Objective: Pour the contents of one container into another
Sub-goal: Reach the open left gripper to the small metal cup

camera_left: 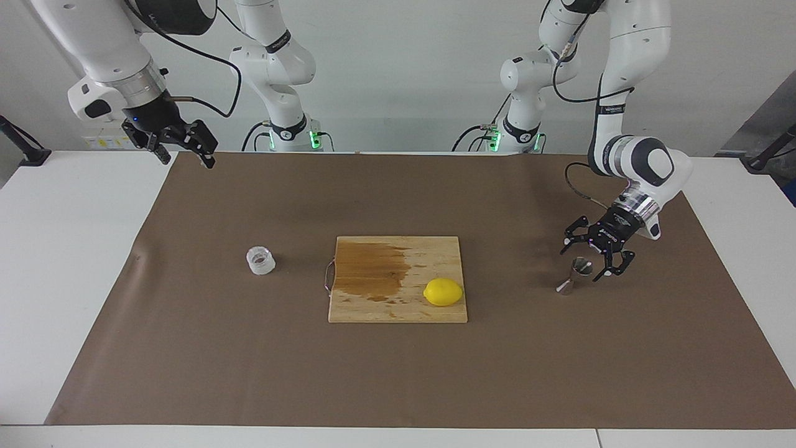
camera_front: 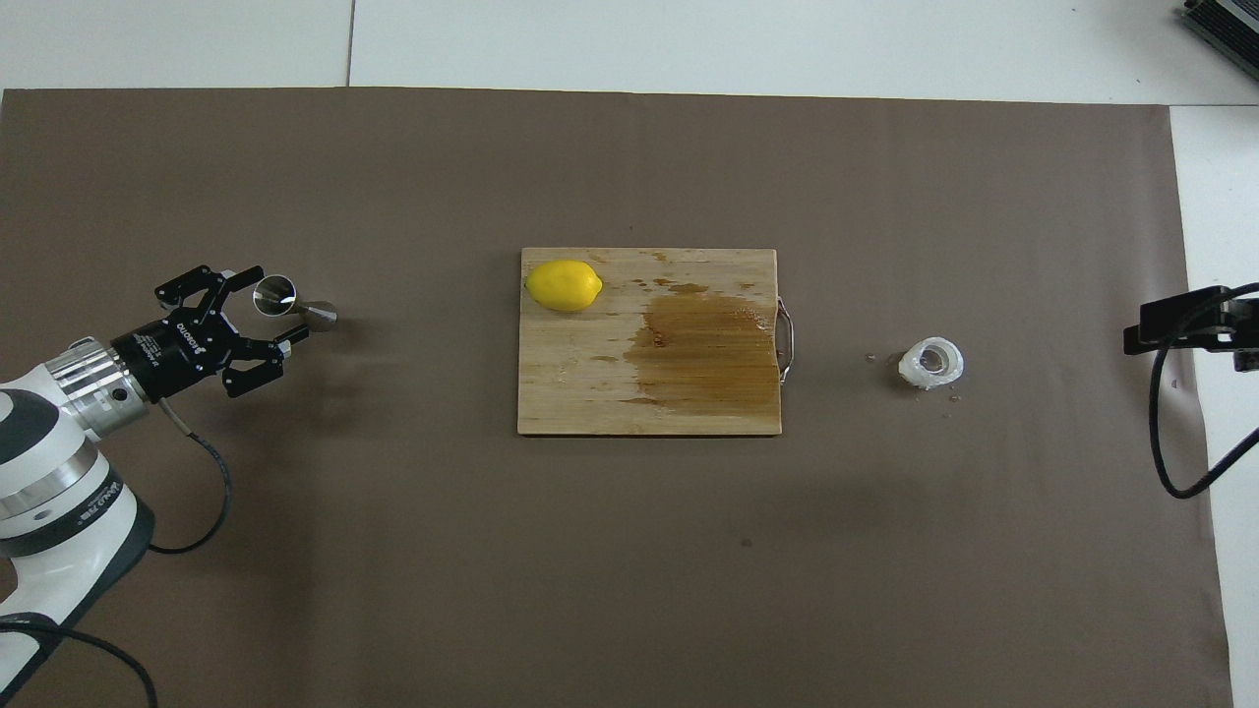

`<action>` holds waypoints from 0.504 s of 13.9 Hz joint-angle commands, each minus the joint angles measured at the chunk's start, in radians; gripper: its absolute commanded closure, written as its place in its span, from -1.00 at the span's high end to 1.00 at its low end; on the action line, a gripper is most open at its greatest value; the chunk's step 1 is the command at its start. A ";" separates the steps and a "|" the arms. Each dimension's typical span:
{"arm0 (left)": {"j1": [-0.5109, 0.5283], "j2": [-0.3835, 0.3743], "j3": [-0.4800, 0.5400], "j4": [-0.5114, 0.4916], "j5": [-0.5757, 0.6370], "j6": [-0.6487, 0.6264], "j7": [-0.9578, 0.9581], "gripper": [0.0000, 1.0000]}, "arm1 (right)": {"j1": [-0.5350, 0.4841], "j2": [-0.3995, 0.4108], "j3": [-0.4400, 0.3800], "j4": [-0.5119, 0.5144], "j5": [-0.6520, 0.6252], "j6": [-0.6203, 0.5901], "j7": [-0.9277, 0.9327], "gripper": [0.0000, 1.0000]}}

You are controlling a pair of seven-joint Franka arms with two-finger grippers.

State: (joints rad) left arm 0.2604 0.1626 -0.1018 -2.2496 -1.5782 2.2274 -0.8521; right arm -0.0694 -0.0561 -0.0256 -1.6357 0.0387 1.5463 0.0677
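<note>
Jigger [camera_left: 575, 274] stands upright on the brown mat, at the left arm's end of the table.
We see the left gripper [camera_left: 589, 260] low around it, 2 fingers spread and gripping nothing yet (probably to steady it for pouring); the jar [camera_left: 260, 260] sits beside the board [camera_left: 373, 308], and the right gripper [camera_left: 185, 152] waits open, aloft.

Left gripper [camera_left: 587, 262] low over the mat, fingers [camera_front: 247, 276] spread, right gripper [camera_left: 185, 152] raised, waiting, fingers apart
</note>
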 commanded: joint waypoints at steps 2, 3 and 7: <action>-0.010 0.015 0.002 0.015 -0.036 0.021 0.016 0.64 | -0.003 -0.013 0.004 -0.013 0.009 -0.006 0.017 1.00; -0.012 0.015 0.002 0.015 -0.037 0.021 0.016 0.62 | -0.004 -0.013 0.004 -0.013 0.009 -0.006 0.017 1.00; -0.010 0.015 0.002 0.015 -0.037 0.021 0.016 0.54 | -0.004 -0.013 0.004 -0.013 0.009 -0.006 0.017 1.00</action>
State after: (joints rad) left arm 0.2603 0.1628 -0.1023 -2.2495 -1.5911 2.2294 -0.8514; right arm -0.0694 -0.0561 -0.0256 -1.6357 0.0387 1.5463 0.0677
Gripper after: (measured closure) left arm 0.203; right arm 0.000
